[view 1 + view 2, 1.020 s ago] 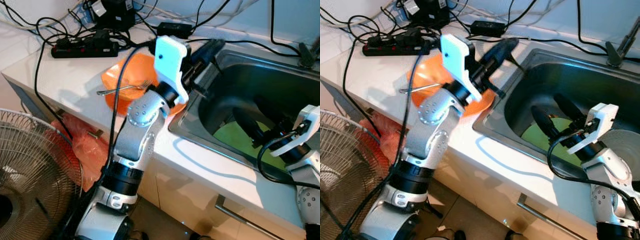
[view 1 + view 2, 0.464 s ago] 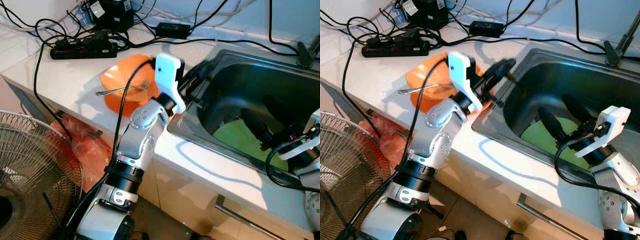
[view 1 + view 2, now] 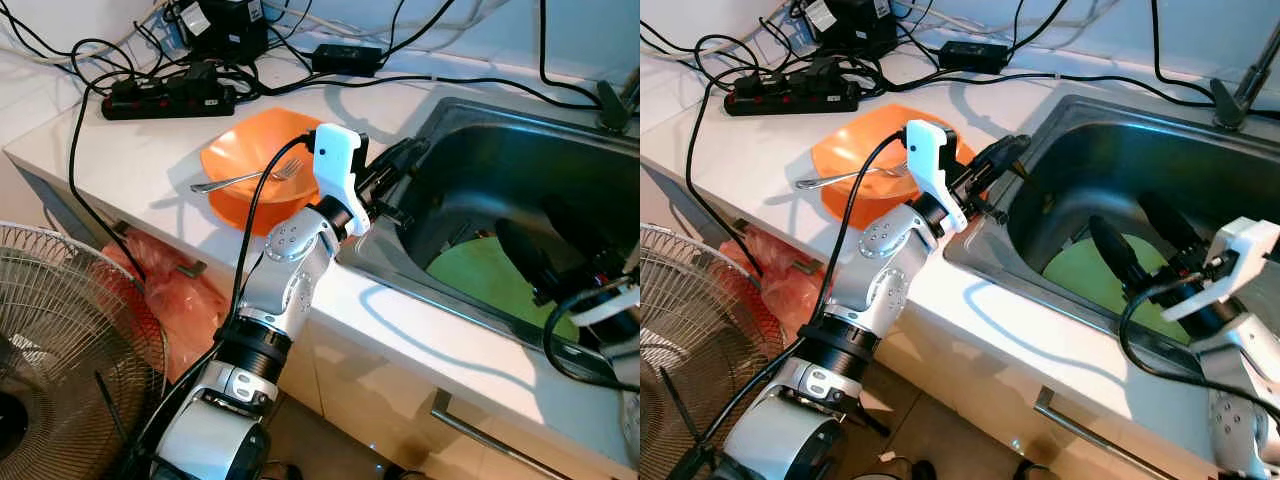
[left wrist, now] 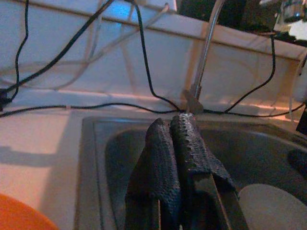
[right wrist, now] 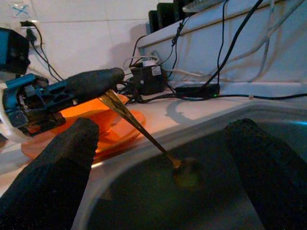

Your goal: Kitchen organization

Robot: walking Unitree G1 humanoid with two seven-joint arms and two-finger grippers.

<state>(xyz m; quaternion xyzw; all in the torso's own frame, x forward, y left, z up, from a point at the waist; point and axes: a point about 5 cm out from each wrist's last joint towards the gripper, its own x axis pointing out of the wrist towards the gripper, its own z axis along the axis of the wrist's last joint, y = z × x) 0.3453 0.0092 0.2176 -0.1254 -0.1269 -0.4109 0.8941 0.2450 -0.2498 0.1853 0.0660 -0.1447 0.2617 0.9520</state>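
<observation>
My left gripper (image 3: 1010,150) reaches over the left rim of the steel sink (image 3: 470,165), shut on the handle of a brass spoon (image 5: 134,125). The spoon slants down, and its bowl (image 5: 184,175) hangs low inside the sink. In the left wrist view the two black fingers (image 4: 170,143) are pressed together. My right gripper (image 3: 1122,215) stands open above the sink, over a green plate (image 3: 480,275) on the sink floor. An orange plate (image 3: 250,160) with a silver fork (image 3: 245,179) on it lies on the white counter (image 3: 140,150), just left of the left arm.
A black power strip (image 3: 165,97), adapters and many cables crowd the counter's back. The faucet (image 3: 1240,85) rises behind the sink. A pale plate (image 4: 268,206) lies in the sink. Below the counter stand a floor fan (image 3: 60,340) and an orange bag (image 3: 175,295).
My left gripper has come down from above the counter to the sink's left rim, still holding the spoon. The right gripper has drifted to the right above the sink.
</observation>
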